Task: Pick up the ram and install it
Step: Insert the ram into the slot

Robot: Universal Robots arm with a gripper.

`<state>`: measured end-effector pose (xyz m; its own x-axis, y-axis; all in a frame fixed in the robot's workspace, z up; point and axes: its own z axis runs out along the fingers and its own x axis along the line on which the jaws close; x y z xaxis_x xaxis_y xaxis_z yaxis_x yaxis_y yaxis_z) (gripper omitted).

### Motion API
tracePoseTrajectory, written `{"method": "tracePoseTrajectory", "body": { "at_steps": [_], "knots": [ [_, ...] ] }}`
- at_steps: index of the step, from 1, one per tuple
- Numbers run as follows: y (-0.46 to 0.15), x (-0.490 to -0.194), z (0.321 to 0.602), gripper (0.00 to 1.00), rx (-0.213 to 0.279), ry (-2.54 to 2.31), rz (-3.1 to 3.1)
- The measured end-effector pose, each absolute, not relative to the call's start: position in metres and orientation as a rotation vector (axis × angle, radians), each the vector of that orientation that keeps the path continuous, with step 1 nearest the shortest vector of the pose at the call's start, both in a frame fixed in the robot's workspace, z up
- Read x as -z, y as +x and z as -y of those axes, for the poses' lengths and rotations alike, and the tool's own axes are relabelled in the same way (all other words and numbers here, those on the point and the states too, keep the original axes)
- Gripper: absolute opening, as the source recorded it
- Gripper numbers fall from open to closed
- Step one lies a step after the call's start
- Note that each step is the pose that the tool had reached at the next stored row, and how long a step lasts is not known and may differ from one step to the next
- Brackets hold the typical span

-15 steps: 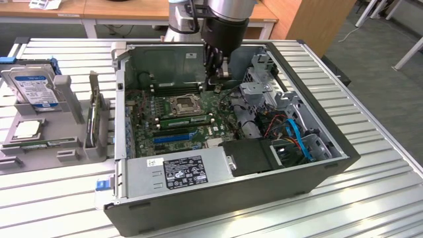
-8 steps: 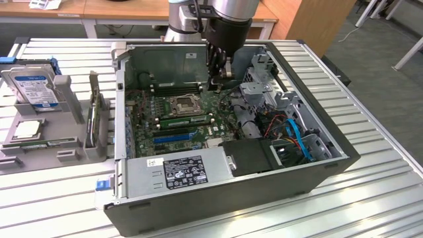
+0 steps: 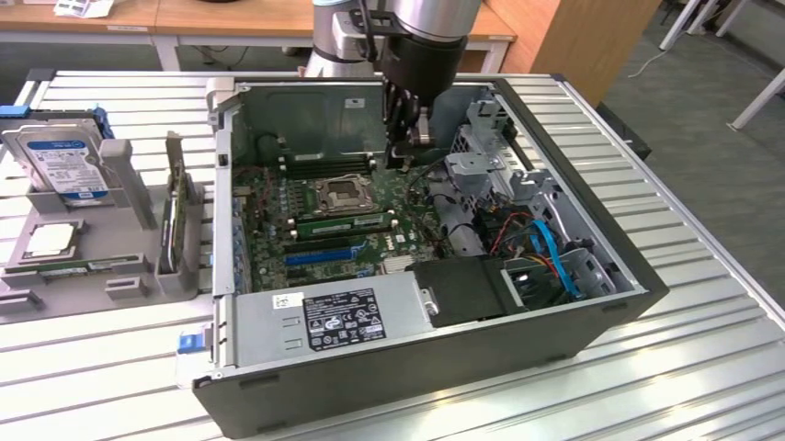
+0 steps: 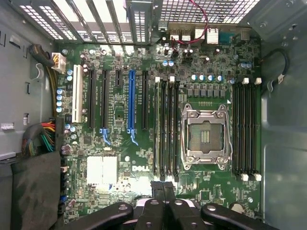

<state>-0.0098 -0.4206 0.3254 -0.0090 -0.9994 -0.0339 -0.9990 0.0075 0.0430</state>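
A long thin green ram [image 3: 347, 220] stands seated in a memory slot beside the CPU socket [image 3: 338, 194] of the open computer case. In the wrist view the ram [image 4: 157, 129] is the green strip at the edge of the slot bank next to the socket [image 4: 205, 136]. My gripper [image 3: 411, 138] hangs inside the case above the motherboard, apart from the ram. Its black fingers [image 4: 156, 191] are pressed together with nothing between them, just past the end of that slot bank. The gripper [image 4: 163, 189] is shut and empty.
The case [image 3: 589, 317] lies open on a slatted metal table. A power supply [image 3: 331, 317] and a drive cage with cables [image 3: 540, 257] flank the board. A grey holder [image 3: 123, 285] at the exterior view's left carries a hard drive [image 3: 55, 161], an upright expansion card [image 3: 182, 211] and a CPU [image 3: 50, 241].
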Motion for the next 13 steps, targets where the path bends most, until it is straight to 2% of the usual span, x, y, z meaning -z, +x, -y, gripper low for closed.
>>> {"method": "tracePoseTrajectory", "body": {
  "at_steps": [13],
  "knots": [
    [-0.0098, -0.3148, 0.4206, 0.10, 0.085, 2.207, 2.225]
  ]
}}
